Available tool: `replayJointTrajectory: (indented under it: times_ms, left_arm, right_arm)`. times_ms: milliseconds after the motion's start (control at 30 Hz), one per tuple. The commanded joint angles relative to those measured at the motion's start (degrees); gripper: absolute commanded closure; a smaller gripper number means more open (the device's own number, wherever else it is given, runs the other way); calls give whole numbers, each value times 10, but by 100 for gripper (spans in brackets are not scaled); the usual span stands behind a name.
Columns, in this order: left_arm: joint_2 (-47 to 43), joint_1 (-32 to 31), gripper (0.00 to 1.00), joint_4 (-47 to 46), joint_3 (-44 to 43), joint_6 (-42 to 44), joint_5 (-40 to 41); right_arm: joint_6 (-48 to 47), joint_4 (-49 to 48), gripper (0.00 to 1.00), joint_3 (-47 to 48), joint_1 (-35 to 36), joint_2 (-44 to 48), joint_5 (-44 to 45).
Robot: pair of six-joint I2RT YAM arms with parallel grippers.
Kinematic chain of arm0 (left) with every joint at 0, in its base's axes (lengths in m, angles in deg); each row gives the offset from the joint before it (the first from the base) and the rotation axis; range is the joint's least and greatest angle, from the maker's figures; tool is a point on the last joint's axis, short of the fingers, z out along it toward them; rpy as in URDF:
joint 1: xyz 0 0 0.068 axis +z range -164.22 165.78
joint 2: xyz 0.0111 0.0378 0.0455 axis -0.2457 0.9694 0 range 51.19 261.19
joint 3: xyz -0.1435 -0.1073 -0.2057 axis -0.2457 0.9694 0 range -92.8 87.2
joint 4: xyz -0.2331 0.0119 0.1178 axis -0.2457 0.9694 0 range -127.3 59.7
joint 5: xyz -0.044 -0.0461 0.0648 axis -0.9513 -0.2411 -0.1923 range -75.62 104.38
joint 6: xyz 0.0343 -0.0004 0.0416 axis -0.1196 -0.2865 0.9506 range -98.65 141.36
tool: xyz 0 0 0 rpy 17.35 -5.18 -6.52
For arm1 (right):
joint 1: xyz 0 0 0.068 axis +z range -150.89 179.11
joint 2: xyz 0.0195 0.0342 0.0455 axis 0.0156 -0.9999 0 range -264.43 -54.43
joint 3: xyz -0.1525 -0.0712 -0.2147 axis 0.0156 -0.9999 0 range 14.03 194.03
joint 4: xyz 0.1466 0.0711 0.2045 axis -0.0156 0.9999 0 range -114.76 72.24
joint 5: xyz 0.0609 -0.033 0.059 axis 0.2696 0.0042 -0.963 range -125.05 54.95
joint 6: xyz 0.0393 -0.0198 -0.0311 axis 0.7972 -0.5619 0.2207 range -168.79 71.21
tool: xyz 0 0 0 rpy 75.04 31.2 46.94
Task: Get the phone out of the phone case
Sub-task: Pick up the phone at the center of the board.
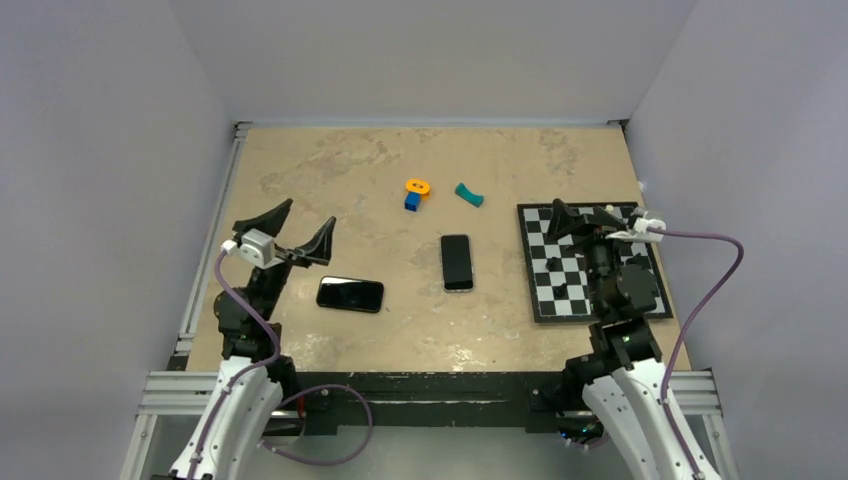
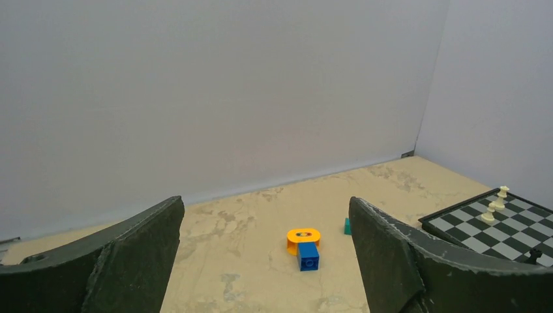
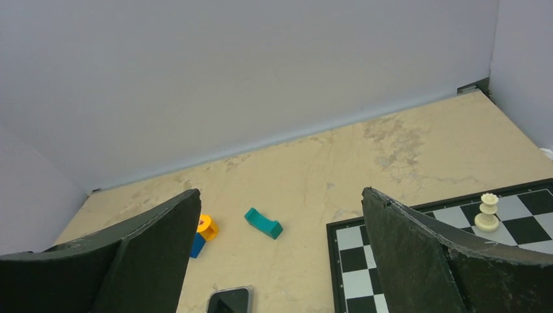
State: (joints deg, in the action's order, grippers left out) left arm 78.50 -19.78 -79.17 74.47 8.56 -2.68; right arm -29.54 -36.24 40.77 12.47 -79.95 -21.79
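Note:
Two dark phones lie flat on the tan table. One phone [image 1: 350, 295] lies crosswise at the left, just in front of my left gripper [image 1: 300, 230]. The other phone [image 1: 457, 262] lies lengthwise at the middle; its top end shows in the right wrist view [image 3: 229, 301] with a pale clear rim like a case. I cannot tell whether the left phone has a case. My left gripper [image 2: 266, 208] is open and empty above the table. My right gripper [image 1: 585, 220] is open and empty over the chessboard [image 1: 540, 290], also seen in its wrist view [image 3: 280, 202].
An orange ring with a blue brick [image 1: 415, 193] and a teal curved block [image 1: 469, 195] lie at the back middle. The chessboard at the right carries a few pieces, among them a white piece [image 3: 486, 213]. Grey walls close the table on three sides.

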Motion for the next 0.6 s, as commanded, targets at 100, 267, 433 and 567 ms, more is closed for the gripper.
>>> replayJointTrajectory:
  times_ms: [100, 267, 433, 567]
  left_arm:
    - [-4, 5, 0, 91, -66, -1, 52]
    - [25, 5, 0, 168, -111, -38, 98]
    - [63, 1, 0, 253, -170, -106, 212]
    - [95, 1, 0, 349, -235, -151, 282]
  right_arm:
    - [23, 49, 2, 59, -2, -29, 84]
    - [26, 70, 2, 72, -2, -61, 34]
    - [60, 105, 2, 114, -2, -109, -33]
    - [39, 131, 2, 146, -2, -161, -45]
